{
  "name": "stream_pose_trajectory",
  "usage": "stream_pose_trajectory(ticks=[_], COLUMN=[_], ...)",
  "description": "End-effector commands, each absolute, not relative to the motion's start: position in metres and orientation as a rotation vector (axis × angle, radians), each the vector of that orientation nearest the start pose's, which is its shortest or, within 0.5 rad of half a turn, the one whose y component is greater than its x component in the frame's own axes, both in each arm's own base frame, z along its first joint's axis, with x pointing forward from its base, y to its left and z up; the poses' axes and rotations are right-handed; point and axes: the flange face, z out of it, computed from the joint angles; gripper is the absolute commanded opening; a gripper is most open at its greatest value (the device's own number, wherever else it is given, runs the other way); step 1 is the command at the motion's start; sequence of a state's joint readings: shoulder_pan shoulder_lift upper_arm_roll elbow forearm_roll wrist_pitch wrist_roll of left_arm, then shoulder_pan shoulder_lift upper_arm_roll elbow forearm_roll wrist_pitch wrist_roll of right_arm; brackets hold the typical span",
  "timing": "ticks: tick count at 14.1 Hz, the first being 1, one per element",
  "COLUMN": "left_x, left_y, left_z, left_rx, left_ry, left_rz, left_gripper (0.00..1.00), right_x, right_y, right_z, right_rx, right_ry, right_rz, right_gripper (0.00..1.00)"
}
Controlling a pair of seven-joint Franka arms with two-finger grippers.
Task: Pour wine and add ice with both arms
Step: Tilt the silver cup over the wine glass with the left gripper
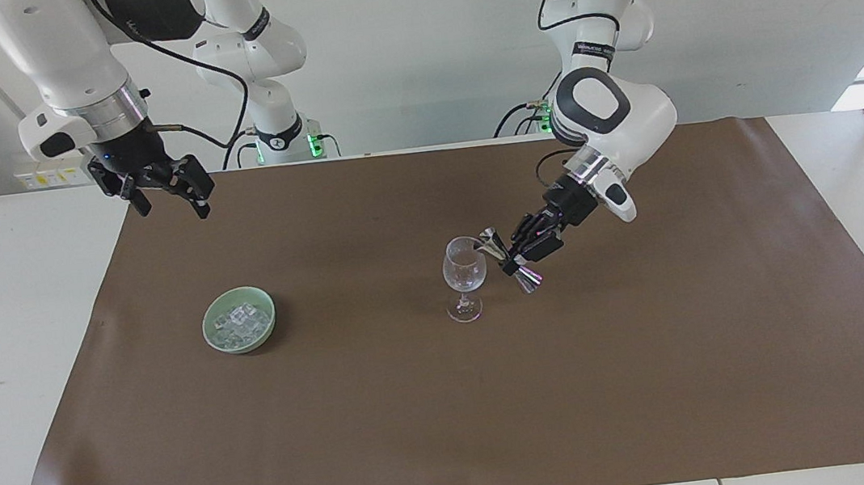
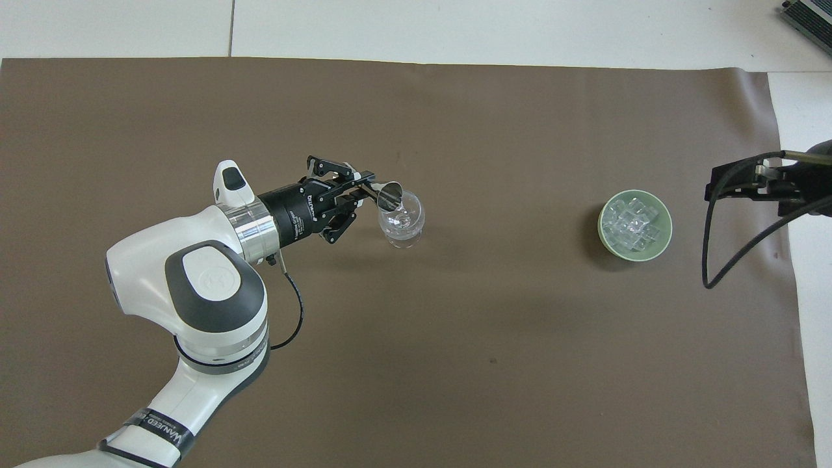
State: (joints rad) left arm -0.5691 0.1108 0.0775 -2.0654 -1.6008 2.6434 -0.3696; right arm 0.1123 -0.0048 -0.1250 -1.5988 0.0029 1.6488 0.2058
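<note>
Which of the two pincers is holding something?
The left pincer, shut on the tilted metal jigger at the wine glass. The right pincer hangs open and empty.

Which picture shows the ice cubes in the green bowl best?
The overhead view: it looks straight down into the green bowl, so the ice shows as separate clear cubes. In the facing view the ice is a whitish heap, partly hidden by the bowl's rim.
</note>
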Motion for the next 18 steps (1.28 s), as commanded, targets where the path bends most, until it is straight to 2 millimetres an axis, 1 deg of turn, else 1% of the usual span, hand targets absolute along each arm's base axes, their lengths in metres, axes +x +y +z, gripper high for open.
stream_pose_trajectory(ticks=[1,4,7,8,9,14,15,18], left_x=[0.532,0.534,0.53,0.53,0.528,0.527,0.524,0.523], left_y=[-0.259,-0.26,-0.265,-0.266,-0.27,-0.268,-0.273,-0.274], left_z=[0.413,0.421,0.421,0.417,0.416,0.416,0.417,0.419], left_rx=[1.754,1.752,1.792,1.807,1.826,1.884,1.902,1.914], left_ry=[1.155,1.156,1.118,1.115,1.093,1.027,0.998,0.998], left_rz=[-0.04,0.008,0.072,0.09,0.108,0.211,0.225,0.274], left_gripper=[0.0,0.0,0.0,0.0,0.0,0.0,0.0,0.0], right_x=[0.553,0.553,0.553,0.553,0.553,0.553,0.553,0.553], right_y=[-0.008,-0.008,-0.008,-0.008,-0.008,-0.008,-0.008,-0.008], right_z=[0.621,0.621,0.621,0.621,0.621,0.621,0.621,0.621], right_rx=[-3.091,-3.091,-3.091,-3.09,-3.091,-3.09,-3.091,-3.091], right_ry=[0.318,0.318,0.318,0.318,0.318,0.318,0.318,0.318], right_rz=[-0.072,-0.072,-0.072,-0.072,-0.072,-0.072,-0.072,-0.072], right_gripper=[1.0,1.0,1.0,1.0,1.0,1.0,1.0,1.0])
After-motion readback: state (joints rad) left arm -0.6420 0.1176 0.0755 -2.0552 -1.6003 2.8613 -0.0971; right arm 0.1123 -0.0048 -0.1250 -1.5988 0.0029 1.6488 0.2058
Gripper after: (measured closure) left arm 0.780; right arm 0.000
